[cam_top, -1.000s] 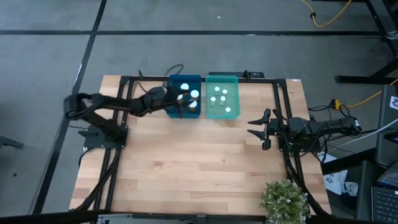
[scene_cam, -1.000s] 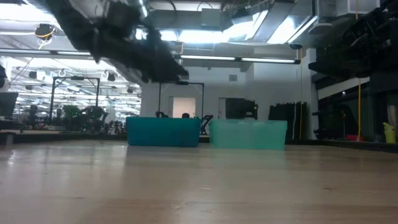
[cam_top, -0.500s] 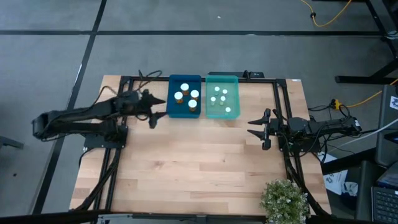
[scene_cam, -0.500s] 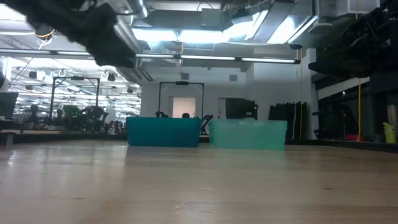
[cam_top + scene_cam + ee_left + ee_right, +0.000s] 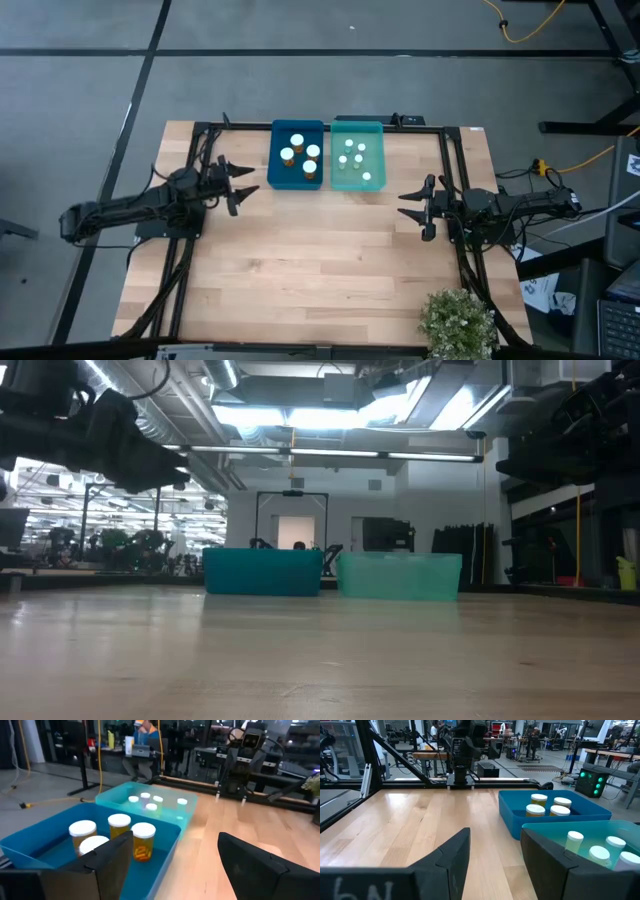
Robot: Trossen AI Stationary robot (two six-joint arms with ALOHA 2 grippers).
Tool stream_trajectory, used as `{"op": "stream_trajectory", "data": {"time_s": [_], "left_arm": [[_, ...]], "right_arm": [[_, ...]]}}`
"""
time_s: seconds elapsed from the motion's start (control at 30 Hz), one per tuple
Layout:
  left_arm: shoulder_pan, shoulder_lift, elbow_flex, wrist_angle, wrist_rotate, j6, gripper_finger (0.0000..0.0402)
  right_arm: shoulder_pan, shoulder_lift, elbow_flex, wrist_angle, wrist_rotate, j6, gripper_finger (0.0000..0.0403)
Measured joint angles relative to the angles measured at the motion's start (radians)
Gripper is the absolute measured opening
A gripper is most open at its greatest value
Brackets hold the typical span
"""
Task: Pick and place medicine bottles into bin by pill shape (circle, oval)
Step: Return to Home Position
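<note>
Jaws on both arms stand apart with nothing between them. From above, the left gripper (image 5: pixel 243 182) hangs over the table (image 5: pixel 320 280) just beside the blue bin (image 5: pixel 297 186), its arm stretched low toward the table's left edge. The right gripper (image 5: pixel 408 205) waits near the right edge, pointing inward. Four orange bottles (image 5: pixel 297 140) stand in the blue bin and five pale bottles (image 5: pixel 349 143) in the teal bin (image 5: pixel 372 133) next to it; no bottle shows on the wood. The low view shows the two bins side by side at the far end of the boards, and the left arm (image 5: pixel 110 440) dark in the upper corner, well above the surface. The left wrist view looks between two spread fingers (image 5: pixel 107 862) into the blue bin, where four white-capped amber bottles cluster upright, with the pale ones in the teal bin behind them. The right wrist view, past its own parted fingers (image 5: pixel 447 860), shows both bins from the other side with every bottle upright. Sorting looks finished: all nine bottles are binned by colour, though the pill shapes are too small to check. All that seems left is for the left arm to fold into its rest pose.
</note>
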Motion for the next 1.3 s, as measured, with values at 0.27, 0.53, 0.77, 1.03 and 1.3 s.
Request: {"op": "stream_trajectory", "data": {"time_s": [0.27, 0.53, 0.77, 1.03, 1.3], "left_arm": [[0.0, -0.076, -0.049, -0.007, -0.011, 0.014, 0.0283], [0.0, -0.076, -0.049, -0.023, -0.01, 0.01, 0.0283], [0.0, -0.076, -0.049, -0.023, -0.01, 0.01, 0.0283], [0.0, -0.076, -0.049, -0.023, -0.01, 0.01, 0.0283], [0.0, -0.076, -0.049, -0.023, -0.009, 0.01, 0.0283]], "right_arm": [[0.0, 0.0, 0.0, 0.0, 0.0, 0.0, 0.0177], [0.0, 0.0, 0.0, 0.0, 0.0, 0.0, 0.0177], [0.0, 0.0, 0.0, 0.0, 0.0, 0.001, 0.0177], [0.0, 0.0, 0.0, 0.0, 0.0, 0.0, 0.0177], [0.0, 0.0, 0.0, 0.0, 0.0, 0.001, 0.0177]]}}
